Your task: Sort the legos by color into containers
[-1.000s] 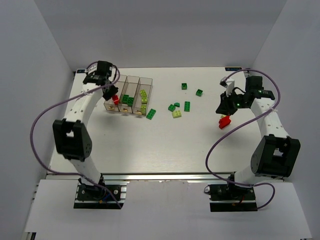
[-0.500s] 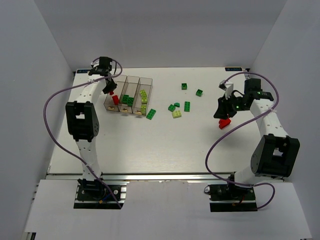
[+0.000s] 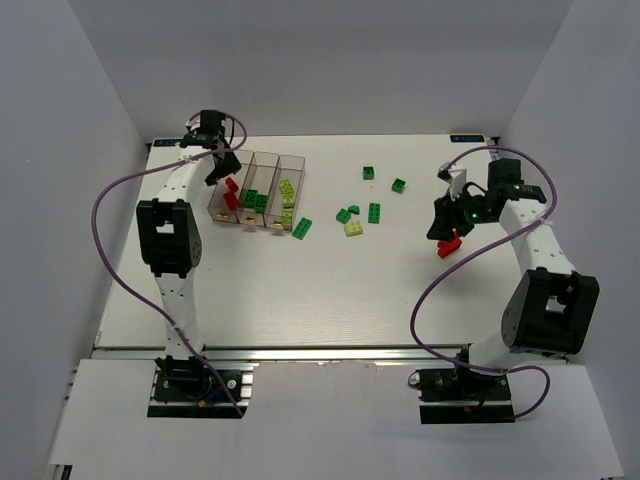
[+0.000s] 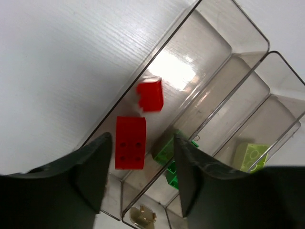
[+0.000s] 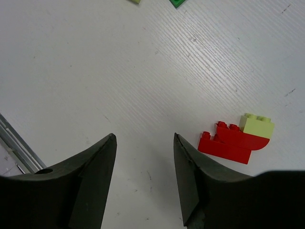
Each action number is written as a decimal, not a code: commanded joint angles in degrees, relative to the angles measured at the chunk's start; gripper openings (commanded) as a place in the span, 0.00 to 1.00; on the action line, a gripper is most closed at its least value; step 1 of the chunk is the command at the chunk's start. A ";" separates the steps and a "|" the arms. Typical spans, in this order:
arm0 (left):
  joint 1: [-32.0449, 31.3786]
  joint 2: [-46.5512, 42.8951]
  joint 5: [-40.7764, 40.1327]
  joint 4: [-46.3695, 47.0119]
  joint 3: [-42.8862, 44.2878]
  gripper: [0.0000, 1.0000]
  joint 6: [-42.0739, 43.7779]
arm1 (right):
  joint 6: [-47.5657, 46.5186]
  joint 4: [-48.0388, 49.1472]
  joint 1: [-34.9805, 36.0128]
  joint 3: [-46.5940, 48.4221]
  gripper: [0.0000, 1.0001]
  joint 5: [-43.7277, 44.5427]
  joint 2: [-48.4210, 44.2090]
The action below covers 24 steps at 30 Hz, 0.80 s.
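The sorting looks roughly half done. The three joined bins (image 3: 278,160) sit at about 10 o'clock on the tabletop (image 3: 300,300). The left bin holds two red bricks (image 4: 130,142), the upper one blurred. The middle bin holds dark green bricks (image 3: 255,200) and the right bin holds pale yellow-green bricks (image 3: 288,193). The left claw (image 4: 141,137) hangs over the left bin with its jaws parted and nothing between them; the red bricks lie below it inside the bin.

There is more to sort. One stray green brick (image 3: 302,228) lies on the tabletop just beside the bins, at their 4 o'clock corner. A loose group (image 3: 375,211) of several dark green bricks and one pale one is spread toward 1 o'clock from the tabletop's middle. At 3 o'clock lies a red piece (image 5: 228,141) with a pale brick (image 5: 256,125) stuck on it. It is close by the right claw (image 5: 144,138), whose jaws stand wide and empty over bare tabletop. That joined pair will likely need pulling apart, since its two colours belong in different bins.
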 commanded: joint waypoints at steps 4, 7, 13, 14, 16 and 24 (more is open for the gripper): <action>0.67 -4.23 -0.15 0.37 2.77 0.69 0.06 | 2.68 4.74 -0.21 -1.43 0.61 2.85 -1.18; 0.84 -8.71 1.34 1.85 -0.12 0.69 0.06 | 6.37 8.43 -0.13 -2.93 0.88 6.54 -2.67; 0.84 -27.68 11.35 16.32 -22.82 0.77 1.47 | 9.89 16.53 -0.21 -7.41 0.89 15.43 -5.49; 0.76 -30.75 11.80 18.01 -26.55 0.88 0.86 | 10.15 16.79 -0.21 -7.59 0.89 17.52 -5.31; 0.84 -38.67 12.67 20.48 -33.15 0.98 -0.19 | 9.99 16.71 -0.21 -7.85 0.89 19.21 -4.35; 0.93 -57.57 18.83 23.75 -55.14 0.98 -4.94 | 5.95 10.92 -0.30 -4.96 0.89 23.17 1.35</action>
